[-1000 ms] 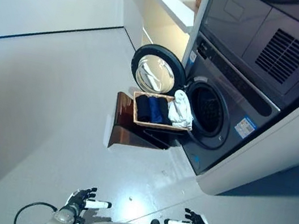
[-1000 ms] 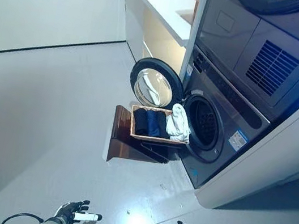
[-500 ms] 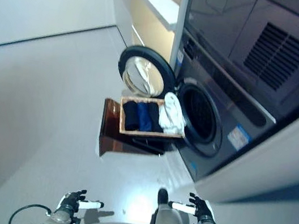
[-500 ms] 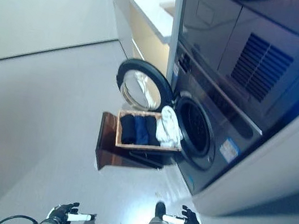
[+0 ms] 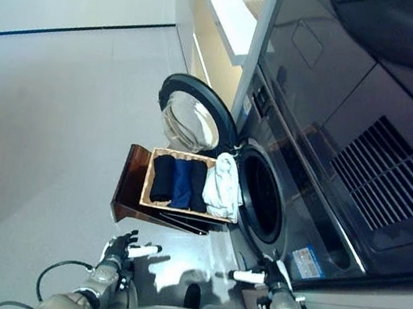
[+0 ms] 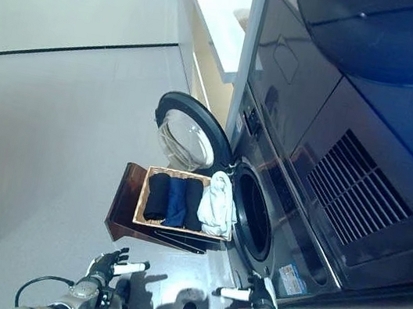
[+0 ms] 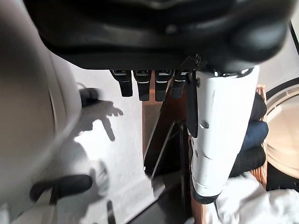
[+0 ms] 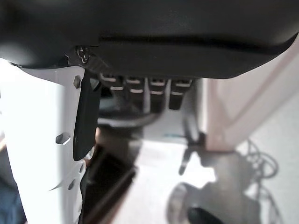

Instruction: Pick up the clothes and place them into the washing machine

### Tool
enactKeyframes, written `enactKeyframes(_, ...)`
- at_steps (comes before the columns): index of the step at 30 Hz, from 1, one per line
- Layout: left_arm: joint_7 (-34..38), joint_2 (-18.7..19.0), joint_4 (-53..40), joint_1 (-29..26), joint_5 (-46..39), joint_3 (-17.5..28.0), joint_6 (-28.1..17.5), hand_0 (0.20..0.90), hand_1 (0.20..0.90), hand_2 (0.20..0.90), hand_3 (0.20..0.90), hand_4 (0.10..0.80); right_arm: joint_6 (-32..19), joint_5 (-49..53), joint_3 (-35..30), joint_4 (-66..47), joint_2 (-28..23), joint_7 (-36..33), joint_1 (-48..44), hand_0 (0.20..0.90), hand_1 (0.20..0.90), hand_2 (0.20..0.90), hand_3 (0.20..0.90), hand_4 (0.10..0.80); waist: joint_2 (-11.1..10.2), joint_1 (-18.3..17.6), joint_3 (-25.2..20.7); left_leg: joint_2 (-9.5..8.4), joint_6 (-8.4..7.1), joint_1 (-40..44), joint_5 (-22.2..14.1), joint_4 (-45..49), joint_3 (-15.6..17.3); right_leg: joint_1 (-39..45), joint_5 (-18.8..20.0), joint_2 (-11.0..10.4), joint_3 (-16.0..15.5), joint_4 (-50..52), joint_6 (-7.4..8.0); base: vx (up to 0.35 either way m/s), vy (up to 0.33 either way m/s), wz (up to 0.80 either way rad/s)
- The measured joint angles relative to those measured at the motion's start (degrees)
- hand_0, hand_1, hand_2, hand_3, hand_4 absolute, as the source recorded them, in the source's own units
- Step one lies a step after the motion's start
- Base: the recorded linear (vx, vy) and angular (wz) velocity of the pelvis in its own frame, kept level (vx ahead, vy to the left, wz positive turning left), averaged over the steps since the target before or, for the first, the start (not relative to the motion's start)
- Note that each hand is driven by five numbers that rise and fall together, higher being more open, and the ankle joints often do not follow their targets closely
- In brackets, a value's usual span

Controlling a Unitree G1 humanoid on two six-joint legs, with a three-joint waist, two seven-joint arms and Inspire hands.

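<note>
left eye view showed the clothes [image 5: 193,184] lying in a basket [image 5: 146,184] on a stand beside the open washer [image 5: 259,195]. left hand [image 5: 123,250] and right hand [image 5: 269,278] hung empty, fingers relaxed. soft, light cloth; the white piece's [image 5: 224,189] bunched top looked easiest to pinch.

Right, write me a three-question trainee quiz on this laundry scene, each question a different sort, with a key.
1. True or false: the washing machine door stands open.
2. Multiple choice: the white garment lies at the basket end that is (A) nearest the drum opening, (B) farthest from it, (C) on the floor.
3. Fill the gap: the left hand and right hand hold ____.

Key:
1. True.
2. A; the dark clothes fill the rest of the basket.
3. Nothing; both are open, low and short of the basket.
</note>
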Motion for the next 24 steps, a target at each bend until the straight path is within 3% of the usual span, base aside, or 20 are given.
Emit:
enactKeyframes(1,0.43,0.07,0.28,0.03,-0.17,0.54,-0.11,0.9,0.9,0.9,0.9,0.8,-0.04,0.08,-0.21,0.88,-0.09,-0.02,-0.22,0.9,0.9,0.9,0.9,0.8,0.05,0.78,0.33,0.13,-0.07,-0.08,1.4,0.08,-2.13,1.52,-1.25,0.01,2.23,-0.02,1.02,0.295,0.22,-0.64)
enactKeyframes(2,0.74,0.08,0.18,0.13,-0.18,0.82,-0.09,0.9,0.9,0.9,0.9,0.8,-0.02,0.11,-0.46,1.16,-0.16,-0.02,-0.2,0.9,0.9,0.9,0.9,0.8,0.14,1.2,0.24,0.24,0.21,0.17,1.85,0.26,-2.26,2.16,-1.04,-0.13,2.49,-0.01,0.43,0.27,0.24,-0.73)
enactKeyframes(3,0.83,0.11,0.3,0.15,-0.18,1.21,0.14,0.9,0.9,0.9,0.9,0.8,-0.08,1.18,-0.86,1.67,-0.46,-0.02,-0.27,0.9,0.9,0.9,0.9,0.8,0.3,1.68,0.16,0.4,0.55,0.94,2.59,0.4,-0.86,3.33,-2.18,-0.45,3.52,-0.05,1.65,0.298,0.287,-0.51)
enactKeyframes(4,0.85,0.11,0.24,0.32,-0.18,1.21,0.11,0.9,0.9,0.9,0.9,0.8,-0.07,1.75,-1.17,2.0,-0.67,-0.09,-0.14,0.9,0.9,0.9,0.9,0.8,0.6,1.7,-0.24,0.55,1.08,1.02,2.85,0.43,-0.35,3.57,-2.54,-0.7,3.63,-0.05,1.94,0.302,0.304,-0.52)
enactKeyframes(5,0.74,0.15,0.33,-0.02,-0.1,1.2,0.19,0.9,0.9,0.9,0.9,0.8,-0.03,2.99,-2.64,2.85,-1.16,-0.04,-0.14,0.9,0.9,0.9,0.9,0.8,0.99,1.9,-1.11,0.61,1.32,1.21,2.98,0.41,0.14,3.84,-3.57,-1.52,3.4,-0.01,3.55,0.325,0.32,-0.43)
enactKeyframes(7,0.68,0.19,0.33,-0.09,0.28,1.22,0.24,0.9,0.9,0.9,0.9,0.8,0.06,4.64,-5.62,3.74,-1.89,0.02,0.12,0.9,0.9,0.9,0.9,0.8,1.82,1.8,-1.62,0.01,3.91,4.05,2.81,0.13,1.02,5.61,-5.29,-3.01,3.78,0.05,6.54,0.28,0.292,-0.26)
enactKeyframes(8,0.67,1.17,0.28,-0.27,0.52,0.99,0.48,0.9,0.9,0.9,0.9,0.8,0.18,6.09,-7.46,4.51,-1.01,-0.16,0.53,0.9,0.9,0.9,0.9,0.8,-0.23,1.52,-1.76,-2.27,6.29,5.18,4.73,0.5,2.59,6.31,-6.9,-5.67,3.81,1.71,7.94,0.213,0.296,-0.04)
enactKeyframes(9,0.66,1.9,0.29,-0.48,0.82,0.96,0.57,0.9,0.9,0.9,0.9,0.8,0.15,6.75,-8.3,4.57,-0.59,0.11,0.79,0.9,0.9,0.9,0.9,0.8,-1.09,1.37,-1.89,-3.65,7.0,5.97,3.67,0.49,3.31,5.8,-7.46,-7.09,3.78,3.96,8.28,0.131,0.214,0.0)
enactKeyframes(11,0.85,3.63,0.2,-0.99,1.47,-0.02,0.65,0.9,0.9,0.9,0.9,0.8,-0.04,8.83,-9.67,3.5,0.06,0.17,1.24,0.9,0.9,0.9,0.9,0.8,-1.01,1.5,-2.11,-6.47,9.44,8.37,2.17,0.5,3.99,0.09,-10.78,-10.7,3.69,19.43,8.89,0.018,0.308,-0.08)
enactKeyframes(13,0.94,6.09,0.0,-2.35,1.57,-1.55,0.46,0.9,0.9,0.9,0.9,0.8,-0.11,9.88,-8.82,1.83,0.44,0.28,0.6,0.9,0.9,0.9,0.9,0.8,-0.48,2.24,-1.39,-7.51,10.97,9.07,1.12,0.66,5.04,-8.12,-9.26,-12.12,3.09,34.28,11.82,0.029,0.318,-0.21)
enactKeyframes(14,0.93,6.83,0.0,-2.84,1.58,-1.64,0.41,0.9,0.9,0.9,0.9,0.8,-0.07,10.03,-8.82,1.2,0.93,0.28,0.03,0.9,0.9,0.9,0.9,0.8,0.31,2.04,-1.16,-7.67,11.72,9.24,0.69,0.68,5.44,-12.05,-11.13,-13.22,-0.86,37.17,11.59,0.106,0.138,-0.46)
enactKeyframes(15,1.16,8.2,-0.05,-2.69,1.48,-1.02,0.23,0.9,0.9,0.9,0.9,0.8,-0.03,10.02,-8.8,1.06,1.47,0.33,-1.55,0.9,0.9,0.9,0.9,0.8,0.83,3.41,-0.93,-7.77,12.2,9.71,-0.08,0.64,7.48,-14.99,-11.91,-14.86,-7.32,34.36,10.77,0.085,0.024,-0.45)
enactKeyframes(16,1.16,9.09,0.01,-2.63,1.45,-0.29,0.34,0.9,0.9,0.9,0.9,0.8,-0.08,10.01,-8.73,0.33,1.51,0.32,-1.83,0.9,0.9,0.9,0.9,0.8,1.01,3.53,-0.82,-8.1,12.28,9.99,-0.37,0.63,8.26,-15.49,-11.65,-14.92,-9.55,30.06,10.55,0.151,0.01,-0.4)
enactKeyframes(17,1.18,9.66,-0.22,-2.41,1.43,0.26,0.19,0.9,0.9,0.9,0.9,0.8,-0.03,10.01,-8.76,-0.76,1.52,0.24,-1.89,0.9,0.9,0.9,0.9,0.8,0.7,3.61,-0.83,-8.46,12.57,10.07,-0.59,0.65,10.07,-15.54,-10.12,-15.39,-13.7,24.9,10.33,0.132,0.039,0.09)
enactKeyframes(18,1.22,10.33,-0.17,-1.78,1.4,0.24,0.09,0.9,0.9,0.9,0.9,0.8,-0.18,9.99,-8.71,-0.48,1.5,0.26,-2.49,0.9,0.9,0.9,0.9,0.8,0.18,3.93,-0.76,-9.29,12.56,10.06,-1.11,0.61,9.9,-15.43,-8.11,-15.09,-12.61,22.15,10.73,0.148,0.042,0.4)
enactKeyframes(19,1.2,10.41,-0.2,-2.04,1.36,0.22,0.04,0.9,0.9,0.9,0.9,0.8,0.06,10.0,-8.56,0.15,1.29,0.1,-2.61,0.9,0.9,0.9,0.9,0.8,-0.49,3.33,-1.24,-10.32,12.76,9.92,-1.86,0.76,8.58,-15.25,-7.24,-14.56,-8.71,20.48,11.1,0.078,0.033,0.66)
enactKeyframes(20,1.14,10.26,-0.68,-1.83,1.28,0.0,-0.11,0.9,0.9,0.9,0.9,0.8,0.14,9.99,-8.88,0.65,0.41,0.0,-2.55,0.9,0.9,0.9,0.9,0.8,-0.87,3.48,-1.48,-10.8,12.04,10.1,-1.33,0.67,8.75,-14.53,-3.23,-14.12,-6.77,18.04,9.94,0.083,0.002,0.51)
enactKeyframes(24,0.42,7.15,-0.88,2.77,1.33,0.28,0.23,0.9,0.9,0.9,0.9,0.8,0.29,9.34,-8.92,0.48,-1.61,-0.09,-3.93,0.9,0.9,0.9,0.9,0.8,-0.04,5.27,-2.0,-8.45,10.52,9.55,-2.4,1.23,8.79,-10.6,-0.41,-12.03,-10.8,9.75,9.23,0.076,-0.024,-0.06)
